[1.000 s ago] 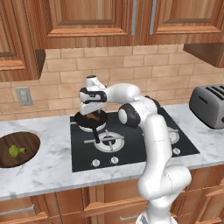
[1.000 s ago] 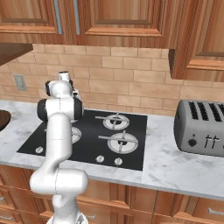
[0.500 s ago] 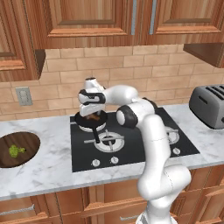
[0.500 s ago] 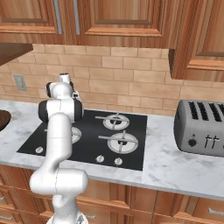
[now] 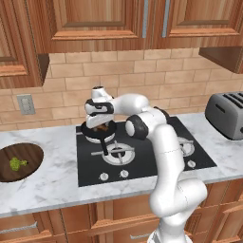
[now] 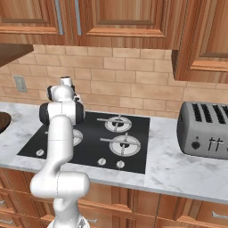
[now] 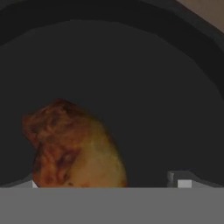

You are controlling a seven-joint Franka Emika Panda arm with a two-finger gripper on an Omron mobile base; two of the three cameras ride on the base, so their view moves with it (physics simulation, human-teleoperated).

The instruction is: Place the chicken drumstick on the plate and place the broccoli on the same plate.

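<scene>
We see the gripper point(image 5: 99, 127) with jaws wide apart, low over the chicken drumstick point(image 7: 72, 151) inside the black pan point(image 7: 144, 87).

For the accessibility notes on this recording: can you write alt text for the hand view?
Close-up from the hand camera: an orange-brown chicken drumstick lies inside a black frying pan, low and left in the picture. The open gripper straddles it, one pale fingertip showing clear of the meat on the right.

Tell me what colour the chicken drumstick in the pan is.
Orange-brown, mottled with paler yellow patches; the chicken drumstick shows best in the hand view.
</scene>
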